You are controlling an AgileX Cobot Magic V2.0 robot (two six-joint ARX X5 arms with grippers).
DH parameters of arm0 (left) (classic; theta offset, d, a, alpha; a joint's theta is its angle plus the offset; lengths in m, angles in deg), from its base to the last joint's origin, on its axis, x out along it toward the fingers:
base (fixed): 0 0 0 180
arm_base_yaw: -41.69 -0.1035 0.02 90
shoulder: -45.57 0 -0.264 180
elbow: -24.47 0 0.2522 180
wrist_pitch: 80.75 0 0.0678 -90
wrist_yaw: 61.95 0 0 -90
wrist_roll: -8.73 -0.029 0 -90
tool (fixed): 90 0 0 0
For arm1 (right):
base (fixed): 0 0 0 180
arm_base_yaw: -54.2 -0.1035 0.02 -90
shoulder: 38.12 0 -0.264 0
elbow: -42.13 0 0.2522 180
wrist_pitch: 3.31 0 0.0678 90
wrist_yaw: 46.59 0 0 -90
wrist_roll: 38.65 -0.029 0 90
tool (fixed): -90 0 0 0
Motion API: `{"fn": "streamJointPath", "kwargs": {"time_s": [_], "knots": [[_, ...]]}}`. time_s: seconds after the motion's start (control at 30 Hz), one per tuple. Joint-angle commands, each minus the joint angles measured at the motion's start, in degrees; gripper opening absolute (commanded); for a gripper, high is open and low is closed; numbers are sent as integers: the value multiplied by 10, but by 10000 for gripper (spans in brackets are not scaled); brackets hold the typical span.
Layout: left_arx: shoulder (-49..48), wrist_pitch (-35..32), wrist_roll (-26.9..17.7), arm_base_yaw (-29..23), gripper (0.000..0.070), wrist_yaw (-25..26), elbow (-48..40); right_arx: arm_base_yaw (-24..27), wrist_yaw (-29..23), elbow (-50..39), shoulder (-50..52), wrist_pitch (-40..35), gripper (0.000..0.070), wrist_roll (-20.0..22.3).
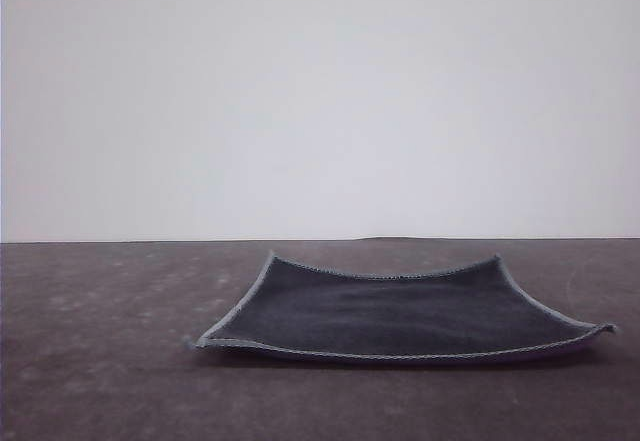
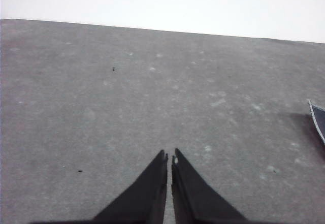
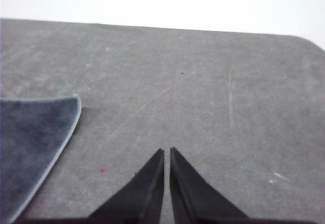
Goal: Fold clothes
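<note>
One cloth (image 1: 400,311) lies on one table (image 1: 100,361), at 5 o'clock in the front view. Two grippers: left (image 2: 169,158), right (image 3: 167,154).

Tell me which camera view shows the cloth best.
The front view: the whole cloth lies spread out, charcoal face up, corners curling. The right wrist view catches one corner; the left wrist view, just a sliver of its edge.
</note>
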Motion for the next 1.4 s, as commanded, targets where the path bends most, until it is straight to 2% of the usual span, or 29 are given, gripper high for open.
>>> {"fn": "streamJointPath", "kwargs": {"time_s": [0.0,0.1,0.23,0.3,0.43,0.6,0.73,0.9,1.03,1.1,1.37], "knots": [[0,5,13,0,0,0,-11,0,2,-2,2,-5,16,-40],[0,4,32,0,0,1,-5,0,6,0,2,-6,15,-71],[7,2,135,0,0,29,43,0,35,35,-8,-4,13,-121],[19,0,149,1,1,30,77,-1,44,65,-26,-5,9,-128],[79,-2,141,1,1,24,157,0,45,150,-104,-3,9,-129],[211,5,117,1,1,30,259,-2,61,275,-246,37,9,-126],[352,28,77,1,0,46,351,-2,80,386,-382,100,9,-80],[523,41,63,4,0,107,456,-2,81,488,-526,160,9,-23],[643,38,61,21,0,187,528,-2,84,524,-612,158,9,-10],[691,37,53,29,0,219,554,-2,103,526,-643,151,9,-10],[828,37,41,66,0,262,596,-2,199,526,-748,149,10,-12]]}}
